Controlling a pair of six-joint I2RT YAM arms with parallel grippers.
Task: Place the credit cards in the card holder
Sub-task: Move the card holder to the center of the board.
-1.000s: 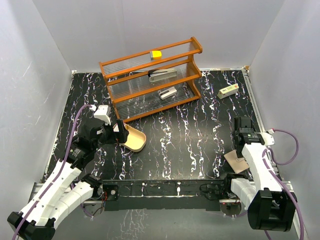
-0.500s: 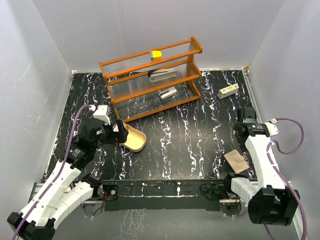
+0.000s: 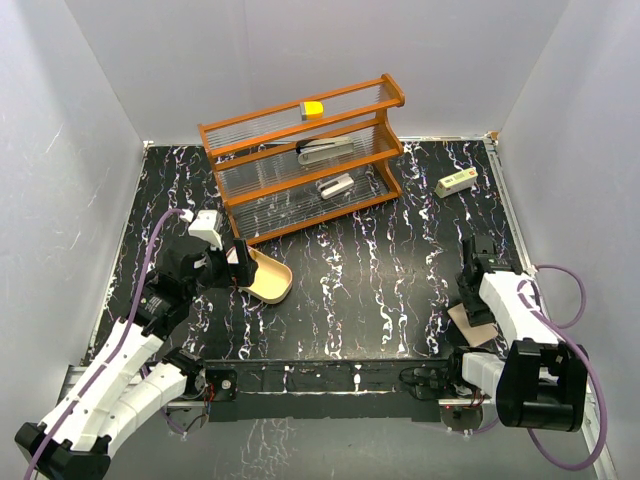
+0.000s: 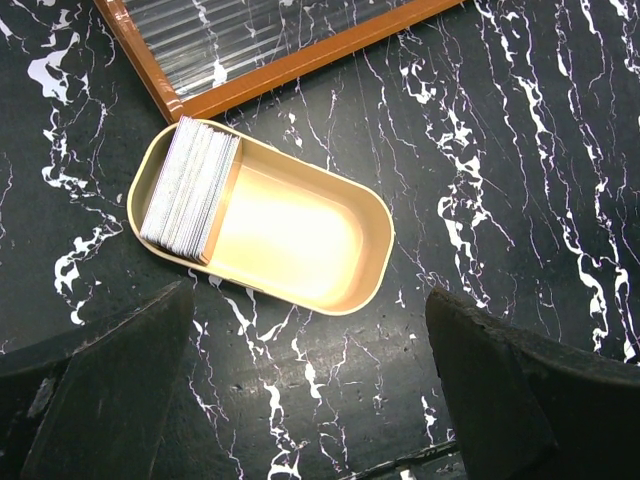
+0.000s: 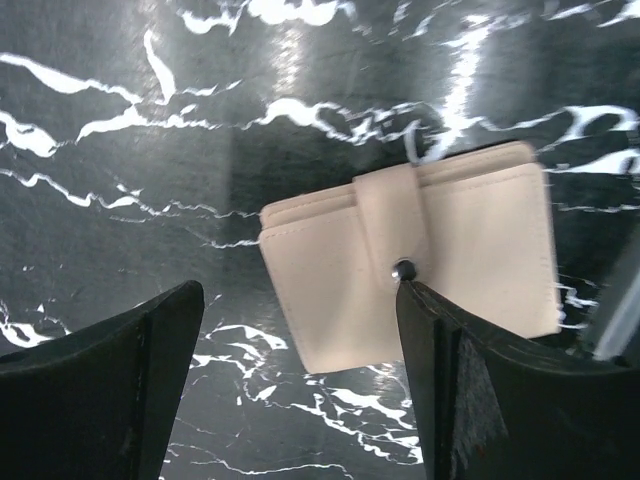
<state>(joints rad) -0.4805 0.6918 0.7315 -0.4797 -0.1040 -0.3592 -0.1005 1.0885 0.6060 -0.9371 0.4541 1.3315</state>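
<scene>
Left wrist: left tool (image 4: 310,300) wide apart, empty, over card holder (image 4: 387,222); right tool (image 5: 300,292) likewise.

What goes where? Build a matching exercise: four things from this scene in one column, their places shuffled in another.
1. credit cards
2. wallet
3. yellow block
4. white box

A. top shelf of the rack
B. on the table under the open right hand
C. far right of the table, past the rack
D. packed at one end of the card holder

Pairs: 1-D, 2-B, 3-A, 4-C
</scene>
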